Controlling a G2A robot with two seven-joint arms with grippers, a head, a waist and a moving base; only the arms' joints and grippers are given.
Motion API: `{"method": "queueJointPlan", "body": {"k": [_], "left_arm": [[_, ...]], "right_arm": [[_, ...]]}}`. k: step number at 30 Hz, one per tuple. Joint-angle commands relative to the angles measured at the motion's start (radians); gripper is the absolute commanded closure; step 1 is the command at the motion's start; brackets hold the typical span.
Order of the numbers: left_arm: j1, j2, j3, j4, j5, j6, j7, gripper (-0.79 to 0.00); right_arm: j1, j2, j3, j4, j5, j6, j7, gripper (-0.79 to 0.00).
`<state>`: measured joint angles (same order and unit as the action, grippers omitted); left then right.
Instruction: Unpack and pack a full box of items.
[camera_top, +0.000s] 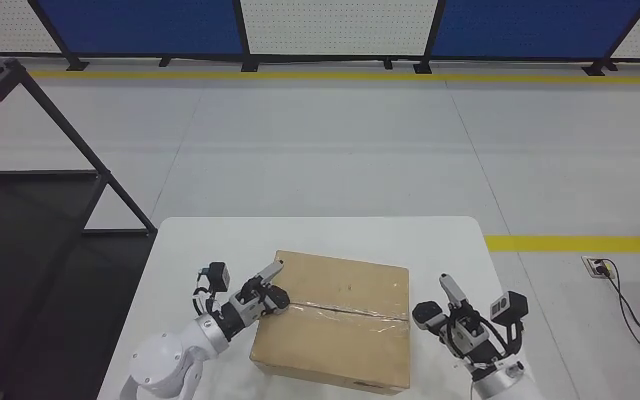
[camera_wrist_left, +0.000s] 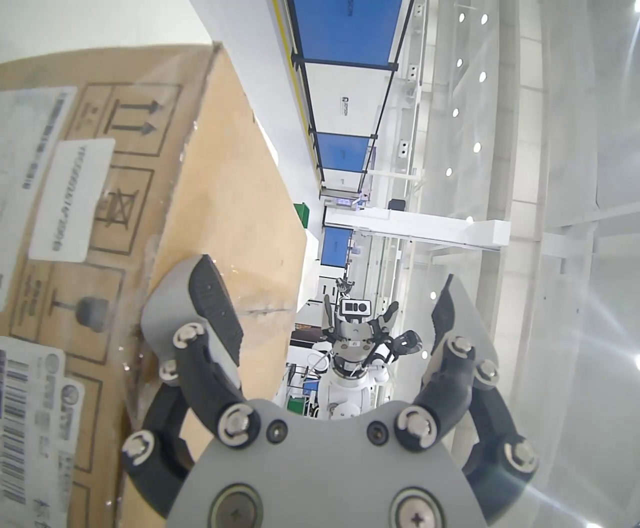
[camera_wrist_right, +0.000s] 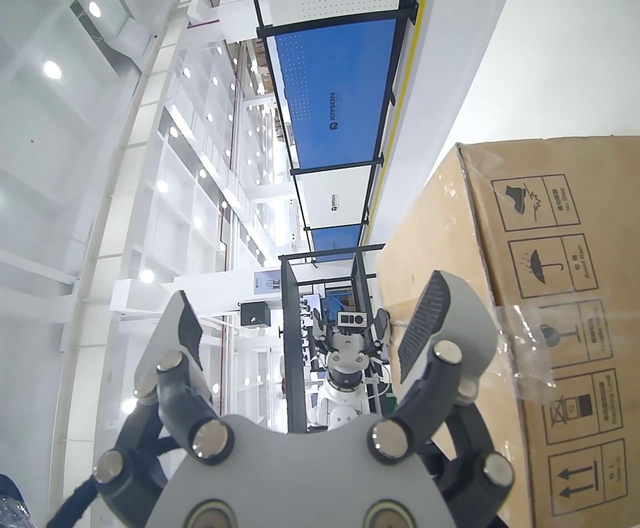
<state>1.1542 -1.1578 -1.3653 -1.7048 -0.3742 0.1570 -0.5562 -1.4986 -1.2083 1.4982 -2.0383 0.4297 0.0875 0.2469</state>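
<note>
White table (camera_top: 300, 235) carries a closed brown cardboard box (camera_top: 335, 315), its top seam sealed with clear tape (camera_top: 340, 311), lying between the two grippers. The left gripper (camera_wrist_left: 330, 295) has its jaws spread, with one jaw just beside the box's end at the seam. The right gripper (camera_wrist_right: 307, 305), jaws likewise spread, flanks the opposite end.

Box (camera_top: 335, 315) – plain brown cardboard, black printed handling symbols, white labels (camera_wrist_left: 70, 200) with black barcodes, clear glossy tape (camera_top: 345, 312). Table (camera_top: 300, 235) white. Left gripper (camera_wrist_left: 325, 272) pads (camera_wrist_left: 215, 300) black, ribbed – fingers (camera_wrist_left: 165, 300) grey. Panels (camera_top: 140, 25) blue, dotted white.
</note>
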Motion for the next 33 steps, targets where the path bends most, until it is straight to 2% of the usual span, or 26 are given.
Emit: {"method": "queueJointPlan", "body": {"k": [1,7,12,16,20,27,29,33], "left_arm": [[0.007,0.001,-0.013,-0.006,-0.009,-0.007,0.01,-0.785],[0.024,0.001,-0.051,-0.015,-0.046,-0.026,0.045,-0.785],[0.035,0.002,-0.074,-0.011,-0.067,-0.037,0.058,-0.785],[0.058,0.002,-0.114,-0.018,-0.113,-0.072,0.08,-0.785],[0.111,0.002,-0.184,-0.043,-0.2,-0.14,0.116,-0.785],[0.234,-0.006,-0.307,-0.089,-0.365,-0.292,0.21,-0.785],[0.261,-0.011,-0.328,-0.099,-0.345,-0.372,0.285,-0.785],[0.282,-0.017,-0.315,-0.119,-0.389,-0.395,0.307,-0.785]], "right_arm": [[0.004,0.0,-0.003,0.0,-0.003,0.004,0.001,-0.785],[0.032,0.0,-0.027,-0.002,-0.016,0.035,0.052,-0.785],[0.097,-0.001,-0.092,0.0,-0.023,0.075,0.127,-0.785],[0.202,-0.008,-0.187,0.032,-0.038,0.146,0.164,-0.785],[0.349,-0.028,-0.319,0.096,-0.041,0.225,0.158,-0.785],[0.607,-0.086,-0.539,0.265,0.023,0.318,0.131,-0.785],[0.668,-0.104,-0.587,0.322,0.053,0.34,0.12,-0.785],[0.686,-0.11,-0.6,0.339,0.055,0.353,0.104,-0.785]]}}
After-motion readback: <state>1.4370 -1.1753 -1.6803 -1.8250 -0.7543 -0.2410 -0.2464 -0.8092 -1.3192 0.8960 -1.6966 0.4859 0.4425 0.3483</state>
